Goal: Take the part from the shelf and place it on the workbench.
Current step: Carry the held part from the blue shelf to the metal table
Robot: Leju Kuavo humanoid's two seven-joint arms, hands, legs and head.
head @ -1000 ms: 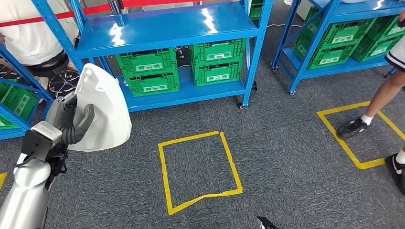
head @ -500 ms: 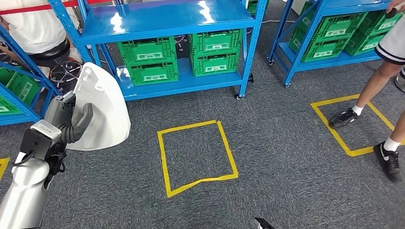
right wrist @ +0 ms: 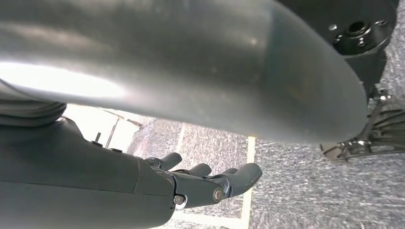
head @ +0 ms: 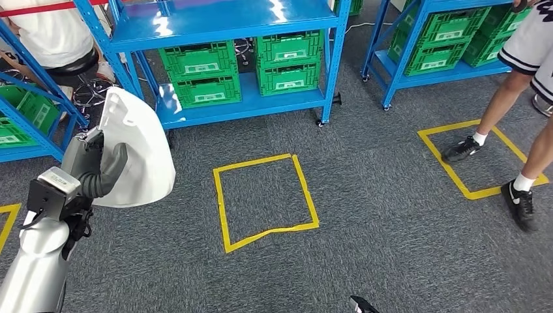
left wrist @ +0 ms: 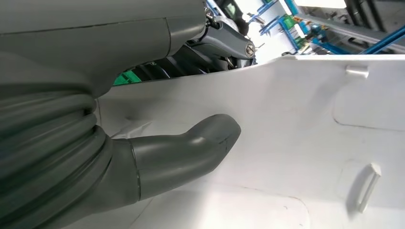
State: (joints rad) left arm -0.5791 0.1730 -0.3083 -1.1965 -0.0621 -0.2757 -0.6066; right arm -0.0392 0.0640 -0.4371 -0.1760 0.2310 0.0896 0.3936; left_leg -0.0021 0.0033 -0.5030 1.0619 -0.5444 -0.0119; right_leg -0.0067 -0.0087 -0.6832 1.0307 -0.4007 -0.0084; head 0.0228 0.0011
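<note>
My left hand (head: 98, 171) grips the part (head: 140, 153), a stiff, light-looking smooth shell, by its edge; right hand (right wrist: 210, 183) hangs spread, holding nothing.

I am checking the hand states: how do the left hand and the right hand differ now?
The left hand grips the white part, thumb pressed on its surface; the right hand holds nothing. The left hand is raised beside the blue shelf; the right hand hangs over the grey carpet, fingers extended.

A white part (head: 137, 153), blue shelves (head: 222, 26), green crates (head: 199, 62) and yellow tape (head: 264, 202) on grey carpet (head: 378, 208) are seen.
</note>
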